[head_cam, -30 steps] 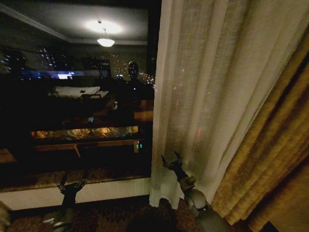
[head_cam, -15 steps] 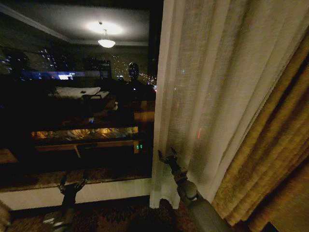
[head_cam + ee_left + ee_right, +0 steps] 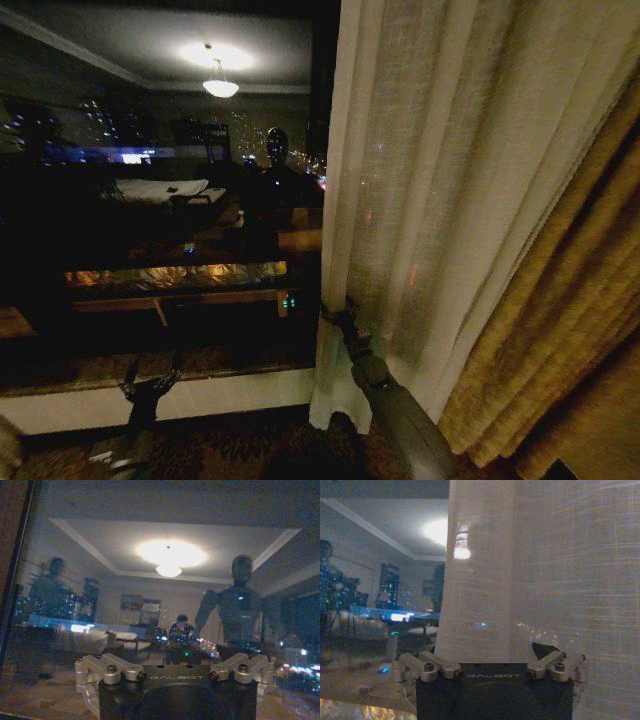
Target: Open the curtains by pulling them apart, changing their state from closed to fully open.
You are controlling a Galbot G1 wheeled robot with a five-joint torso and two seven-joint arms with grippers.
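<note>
The sheer cream curtain (image 3: 430, 200) hangs at the right of the window, its left edge falling near the middle of the head view. My right gripper (image 3: 338, 315) is stretched forward to that edge, low on the cloth, with its jaws spread. In the right wrist view the curtain (image 3: 520, 580) hangs just ahead of the open right gripper (image 3: 497, 655), and one dark fingertip (image 3: 542, 650) shows against the cloth. My left gripper (image 3: 150, 378) waits low by the sill, open and holding nothing, facing the bare glass (image 3: 165, 580).
A heavy golden drape (image 3: 560, 330) hangs at the far right behind the sheer panel. The dark window glass (image 3: 150, 200) reflects the room and a ceiling lamp. A stone sill (image 3: 60, 372) and white wall (image 3: 220, 395) run below it, above patterned carpet (image 3: 250, 445).
My right arm has reached forward and to the left, bringing its gripper from in front of the cloth to the curtain's left edge. The left arm has stayed put.
</note>
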